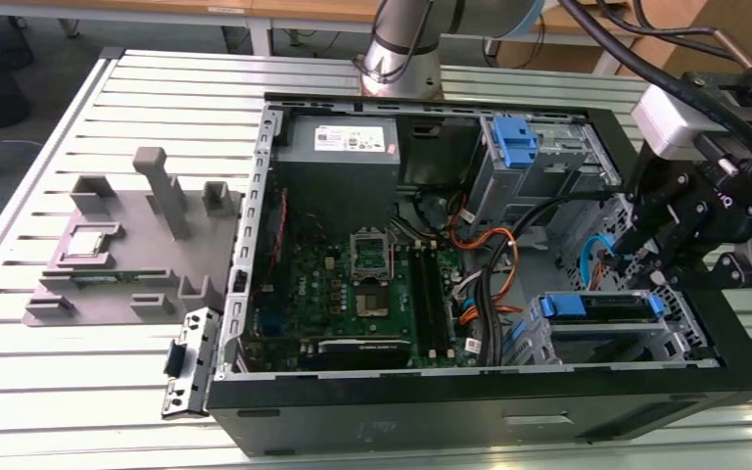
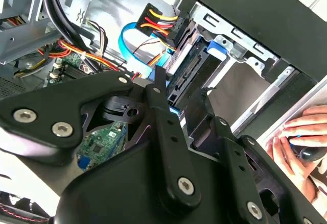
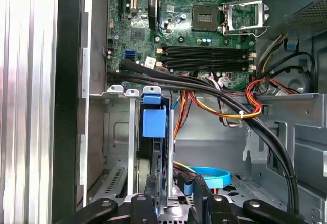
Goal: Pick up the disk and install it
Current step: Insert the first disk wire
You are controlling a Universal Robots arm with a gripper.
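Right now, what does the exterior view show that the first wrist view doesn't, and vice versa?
The exterior view adds the grey fixture on the table and the arm's base. The first wrist view adds a white tie around the black cable bundle. Both share the motherboard, the orange and yellow wires, and the blue-railed disk in its bay, the gripper close by.

Little print can be read anywhere. In the exterior view, the power supply at upper centre carries a white sticker with a red patch, its lines too fine to make out. The motherboard in the first wrist view bears only tiny illegible markings.
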